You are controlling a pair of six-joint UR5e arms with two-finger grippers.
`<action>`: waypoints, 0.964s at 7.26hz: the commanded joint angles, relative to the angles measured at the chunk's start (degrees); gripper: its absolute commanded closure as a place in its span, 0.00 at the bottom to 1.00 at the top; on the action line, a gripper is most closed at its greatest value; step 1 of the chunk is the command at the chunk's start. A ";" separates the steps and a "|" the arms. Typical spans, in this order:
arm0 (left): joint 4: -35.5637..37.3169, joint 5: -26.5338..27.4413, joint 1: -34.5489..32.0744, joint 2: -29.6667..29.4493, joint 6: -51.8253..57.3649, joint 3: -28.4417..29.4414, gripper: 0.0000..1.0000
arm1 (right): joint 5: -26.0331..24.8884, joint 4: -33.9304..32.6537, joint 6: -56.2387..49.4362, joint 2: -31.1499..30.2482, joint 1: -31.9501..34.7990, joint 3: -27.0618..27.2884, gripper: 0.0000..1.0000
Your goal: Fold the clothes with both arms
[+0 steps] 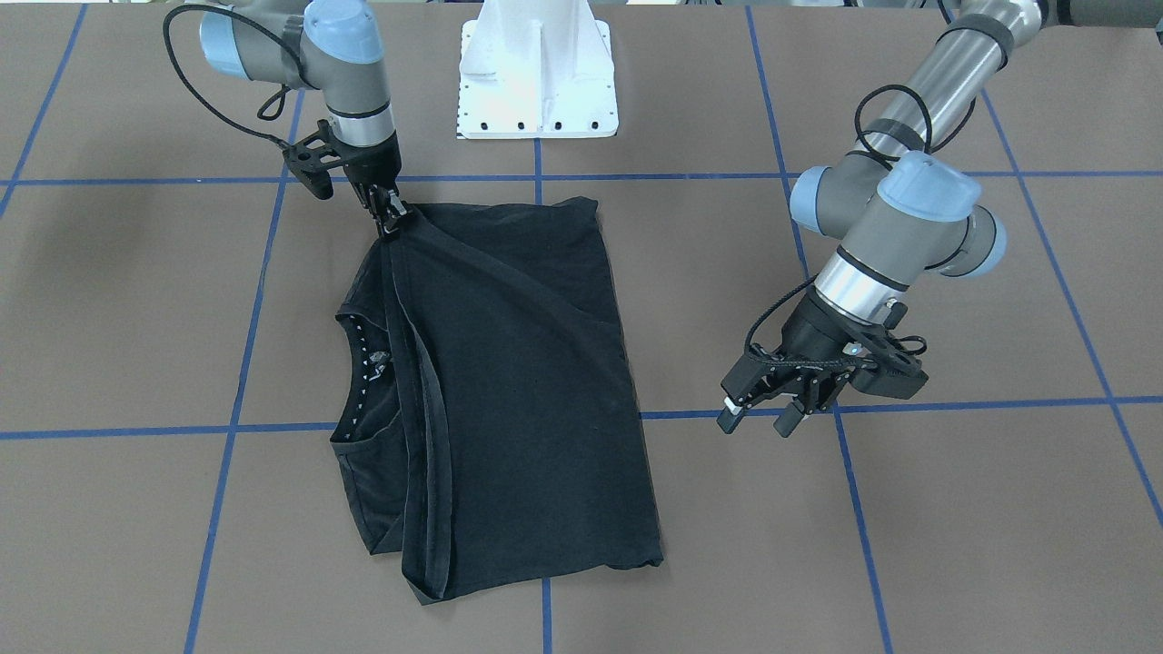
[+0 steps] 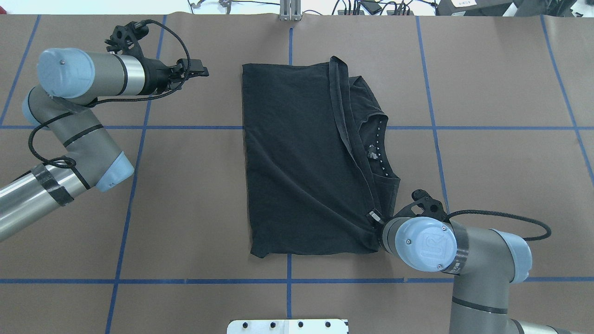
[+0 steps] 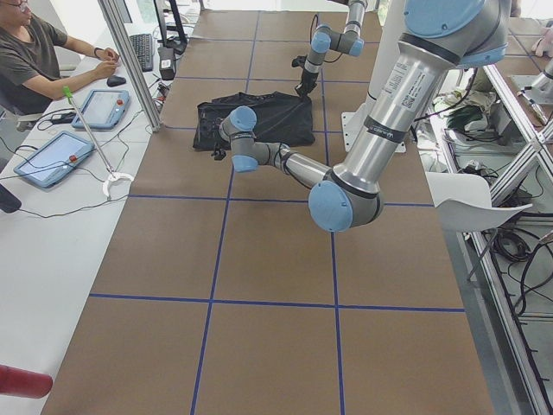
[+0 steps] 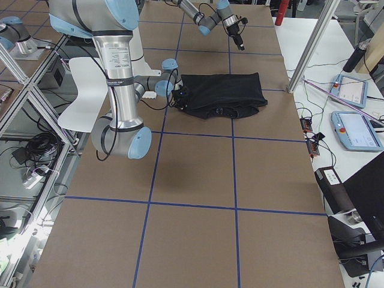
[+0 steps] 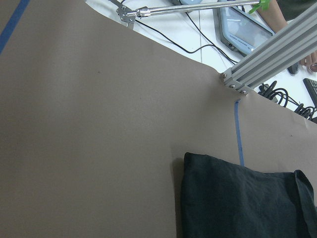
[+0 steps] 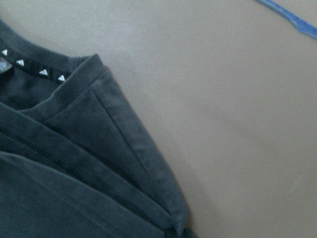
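Note:
The black T-shirt (image 1: 509, 381) lies folded lengthwise on the brown table, collar with small white marks (image 1: 368, 363) showing; its block logo is hidden. It also shows in the overhead view (image 2: 301, 162). My right gripper (image 1: 392, 221) is shut on the shirt's folded edge at the corner nearest my base, seen from above too (image 2: 375, 217). The right wrist view shows the collar and folded fabric (image 6: 74, 163) close up. My left gripper (image 1: 761, 416) is open and empty, hovering off the shirt's other side (image 2: 200, 72). The left wrist view shows a shirt corner (image 5: 237, 198).
The white pedestal base (image 1: 536, 82) stands at my edge of the table. Blue tape lines (image 2: 287, 281) grid the brown cover. An aluminium post (image 2: 290, 11) stands at the far edge. An operator (image 3: 34, 52) sits with tablets beyond that edge.

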 commanded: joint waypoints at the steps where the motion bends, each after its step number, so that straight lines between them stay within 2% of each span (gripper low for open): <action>1: 0.00 0.00 0.00 -0.02 0.00 0.07 0.00 | 0.54 0.01 0.10 0.88 0.36 0.94 1.00; 2: 0.00 0.00 0.00 -0.02 -0.26 -0.19 0.00 | 1.50 -0.08 0.10 0.36 0.45 2.43 1.00; 3: -0.09 -0.17 0.00 2.16 -5.05 -2.98 0.00 | 1.51 -0.08 0.10 0.01 0.45 3.06 1.00; 4: -0.09 -0.52 1.22 6.09 -10.84 -10.23 0.00 | 1.51 -0.08 0.19 -0.34 0.54 3.50 1.00; 6: 0.09 1.48 10.42 13.58 -23.50 -22.73 0.00 | 1.42 -0.08 0.19 -1.74 0.45 4.55 1.00; 7: 2.78 6.45 16.29 14.30 -29.82 -25.13 0.00 | 1.42 -0.08 0.19 -1.75 0.54 4.56 1.00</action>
